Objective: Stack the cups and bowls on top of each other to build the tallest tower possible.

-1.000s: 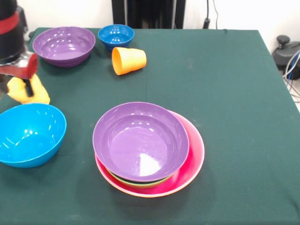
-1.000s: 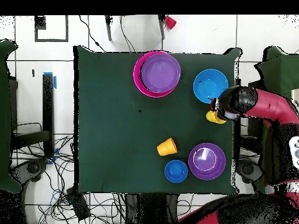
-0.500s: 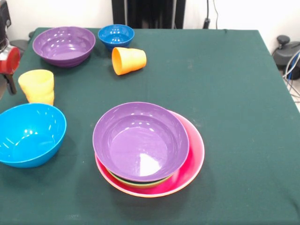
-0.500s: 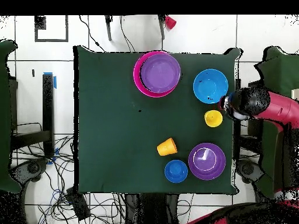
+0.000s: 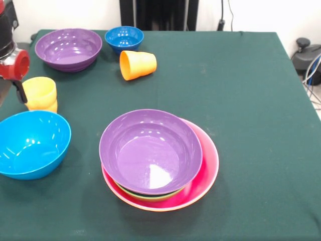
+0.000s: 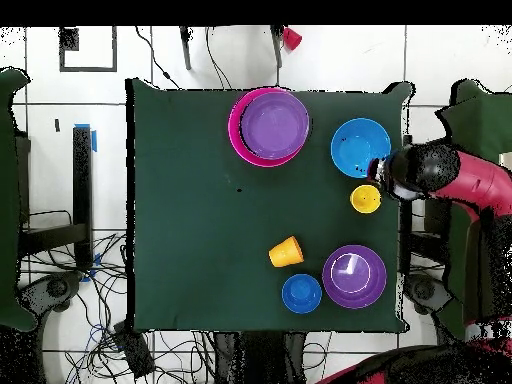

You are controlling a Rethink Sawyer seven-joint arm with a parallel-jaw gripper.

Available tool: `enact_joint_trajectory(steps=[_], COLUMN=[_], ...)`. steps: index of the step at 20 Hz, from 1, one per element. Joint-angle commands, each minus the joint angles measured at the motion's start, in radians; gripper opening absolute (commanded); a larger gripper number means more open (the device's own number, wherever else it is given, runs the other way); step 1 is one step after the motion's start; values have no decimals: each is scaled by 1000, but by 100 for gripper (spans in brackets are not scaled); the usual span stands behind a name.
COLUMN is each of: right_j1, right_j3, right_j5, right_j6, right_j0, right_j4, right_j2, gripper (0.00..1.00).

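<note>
The yellow cup [image 5: 39,93] stands upright near the table's [image 5: 235,100] edge; the gripper [image 5: 17,75] sits beside it, open and empty. Regrasping is judged necessary before carriage to the tower [image 5: 160,160].

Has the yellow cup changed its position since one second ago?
Yes. The yellow cup was tilted in the gripper, closer to the light blue bowl; now it stands upright on the table, slightly nearer the purple bowl.

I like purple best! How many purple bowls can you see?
2. One purple bowl sits alone beside the small dark-blue bowl; the other purple bowl tops the tower. More could hide beneath.
</note>
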State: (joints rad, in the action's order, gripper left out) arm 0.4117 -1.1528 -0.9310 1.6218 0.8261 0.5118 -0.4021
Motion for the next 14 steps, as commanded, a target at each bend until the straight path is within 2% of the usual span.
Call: enact_joint_trajectory(steps=[1, 11, 14], right_j1=[-10, 6, -4], right_j3=[-23, -53, -86], right_j5=[-116, -81, -43], right_j6=[-141, -174, -174], right_j0=[-65, -58, -40], right_j4=[-1, 7, -11], right_j2=[-34, -34, -57], gripper=[100, 100, 100])
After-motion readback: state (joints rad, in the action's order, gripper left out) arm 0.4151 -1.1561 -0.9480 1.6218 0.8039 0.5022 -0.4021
